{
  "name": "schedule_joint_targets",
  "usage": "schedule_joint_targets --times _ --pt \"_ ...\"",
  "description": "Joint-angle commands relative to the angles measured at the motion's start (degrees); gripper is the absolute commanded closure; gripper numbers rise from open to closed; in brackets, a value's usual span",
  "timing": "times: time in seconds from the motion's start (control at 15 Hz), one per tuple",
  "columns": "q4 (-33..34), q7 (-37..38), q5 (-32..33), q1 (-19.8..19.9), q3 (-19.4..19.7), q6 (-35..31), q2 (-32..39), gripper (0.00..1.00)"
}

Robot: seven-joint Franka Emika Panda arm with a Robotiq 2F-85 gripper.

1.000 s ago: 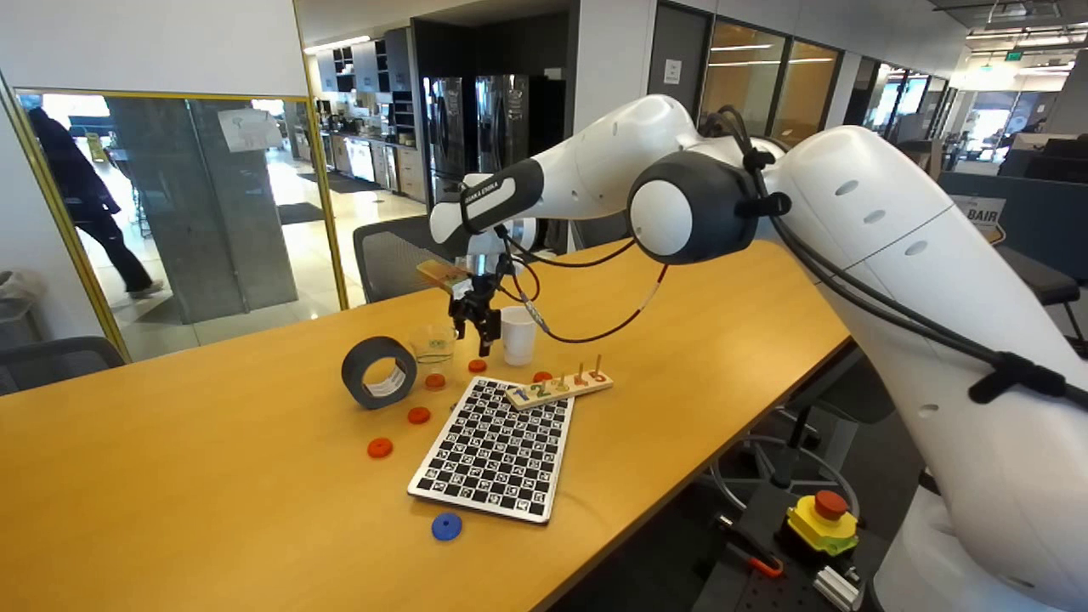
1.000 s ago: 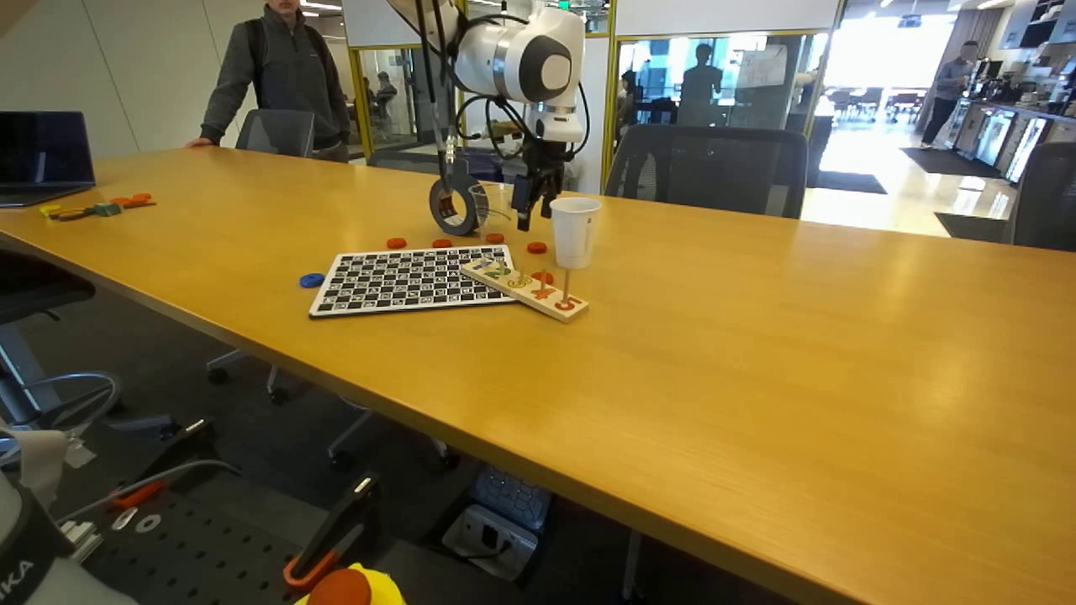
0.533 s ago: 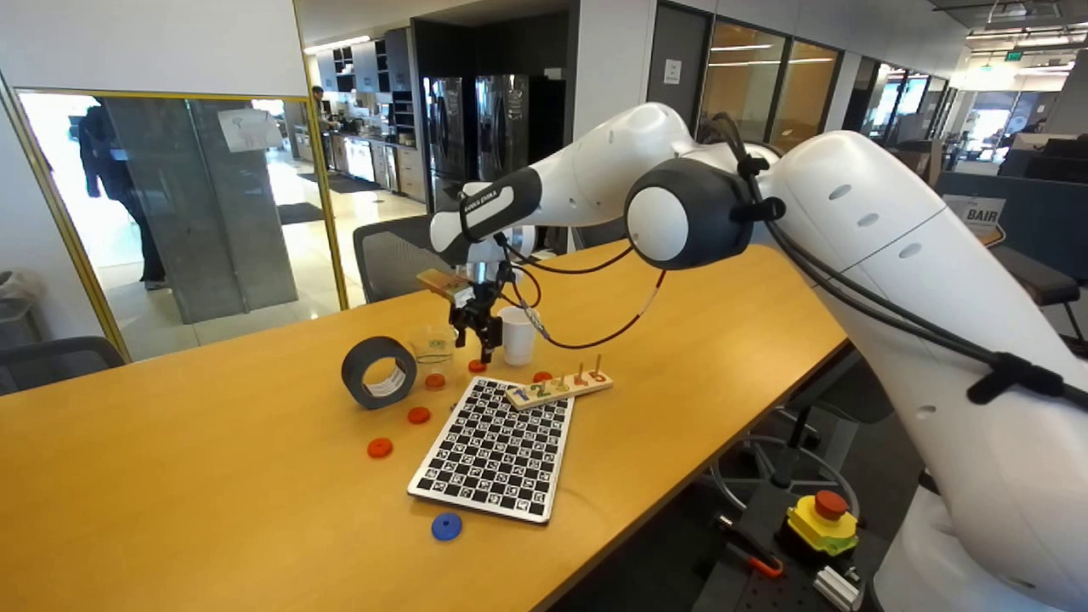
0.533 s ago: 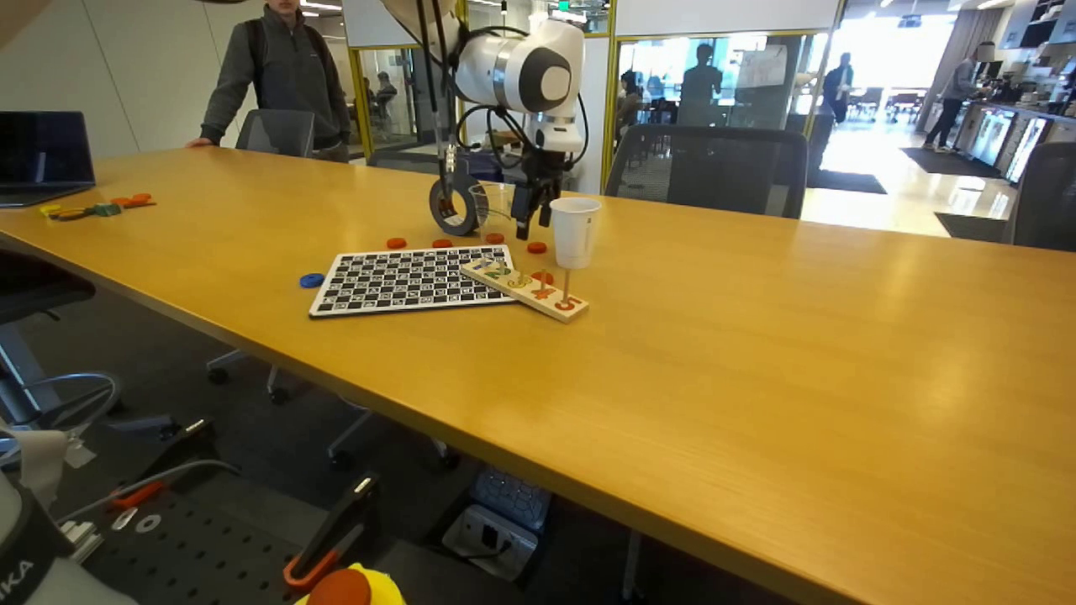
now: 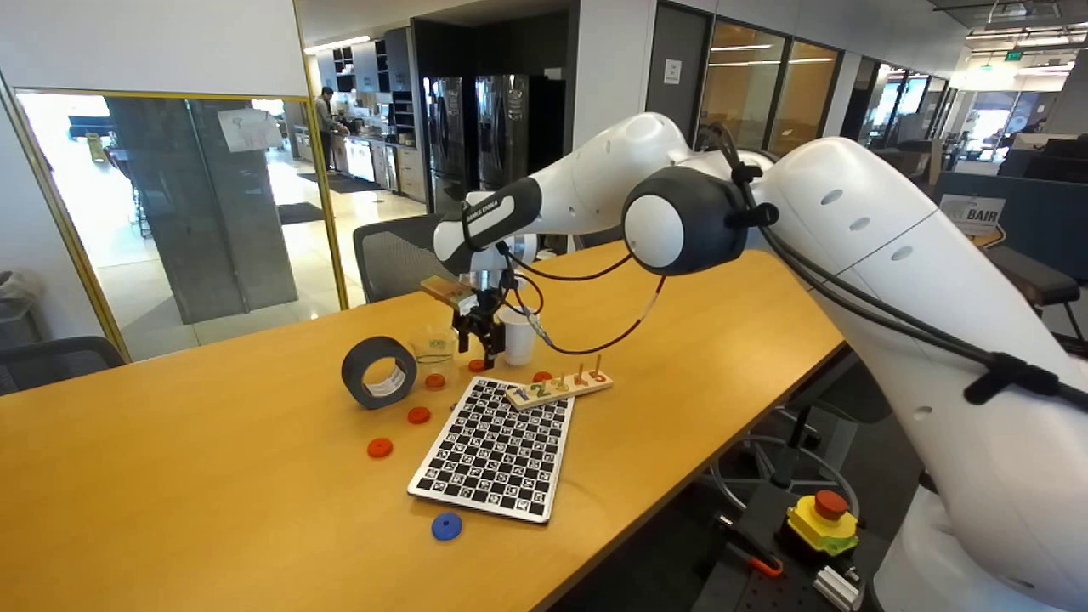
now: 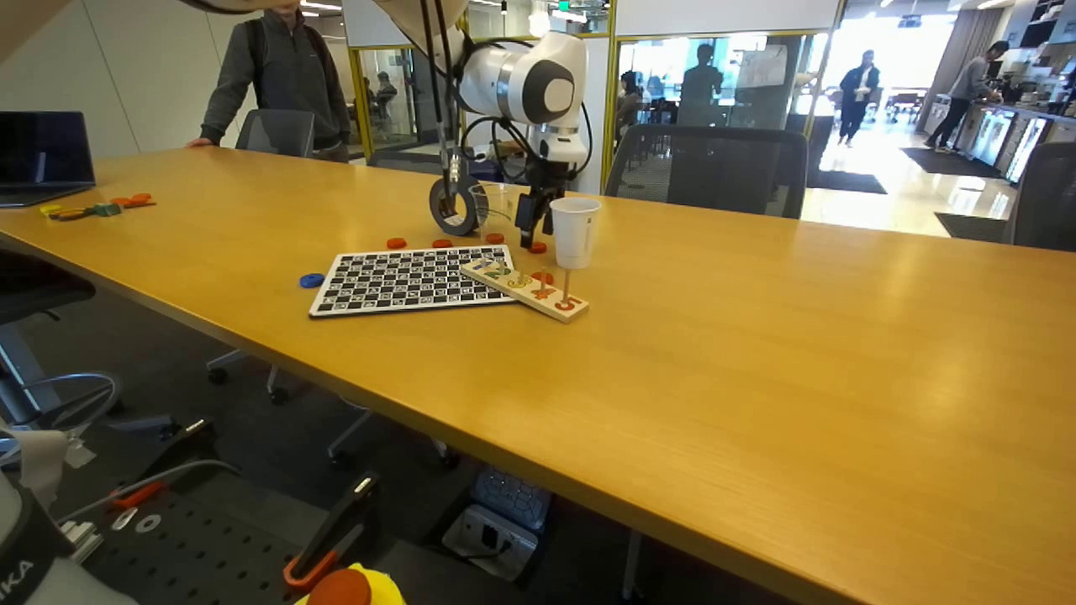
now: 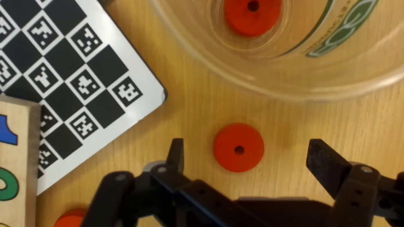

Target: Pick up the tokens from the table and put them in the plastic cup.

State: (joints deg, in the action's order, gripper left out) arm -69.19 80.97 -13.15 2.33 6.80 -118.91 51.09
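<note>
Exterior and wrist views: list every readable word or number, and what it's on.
"BAIR": white rectangular sign.
"EMIKA", preceding word blurred: white robot arm.
"KA", cut off: dark grey robot part.
"1", "2", "3", "4", "5": pale wooden peg board.
Too small or blurred: marks on clear plastic cup, white tapered cup, black tape roll, green ceiling sign, white door notice.

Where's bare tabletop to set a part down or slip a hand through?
Bare table: image-right of the white cup and numbered peg board in an exterior view; image-left of the tape roll in an exterior view. Crowded: around the gripper, with the clear cup, white cup and red tokens close by. Tight for a hand, I'd say.
</note>
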Motion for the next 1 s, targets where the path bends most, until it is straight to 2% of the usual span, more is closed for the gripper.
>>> schedule_joint_targets --times 0.0,0.4,0.47,0.53,0.93 --pt "2.91 -1.10 0.26 0.85 -0.74 -1.14 1.79 0.00" --pt "3.37 -1.51 0.79 0.51 -0.45 -2.12 2.32 0.00" --pt "3.41 -1.73 1.00 0.46 -0.40 -1.58 2.37 0.25" --pt "3.37 -1.58 0.97 0.40 -0.32 -1.71 2.42 0.25" --pt "3.99 -2.02 1.00 0.58 -0.46 0.00 2.50 0.73"
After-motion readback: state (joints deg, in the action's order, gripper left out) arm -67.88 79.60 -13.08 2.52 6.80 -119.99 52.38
